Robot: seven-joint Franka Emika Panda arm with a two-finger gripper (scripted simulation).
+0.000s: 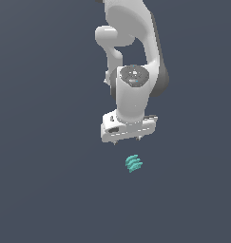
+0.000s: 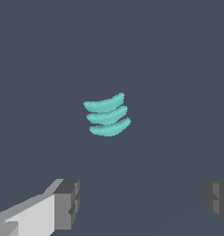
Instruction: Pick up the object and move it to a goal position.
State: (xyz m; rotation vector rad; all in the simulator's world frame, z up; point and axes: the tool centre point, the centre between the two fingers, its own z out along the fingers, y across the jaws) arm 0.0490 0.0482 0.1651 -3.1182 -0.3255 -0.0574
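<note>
The object [image 1: 133,163] is a small teal-green lump with wavy ridged layers, lying on the dark grey floor. It also shows in the wrist view [image 2: 107,115], apart from the fingers. My white gripper [image 1: 127,141] hangs just above and slightly behind the object, pointing down. Its two fingertips [image 2: 67,203] stand wide apart with nothing between them. The gripper is open and empty. The object is much narrower than the gap between the fingers.
The white arm [image 1: 133,57] rises behind the gripper toward the top of the exterior view. The plain dark grey floor [image 1: 41,190] lies all around the object.
</note>
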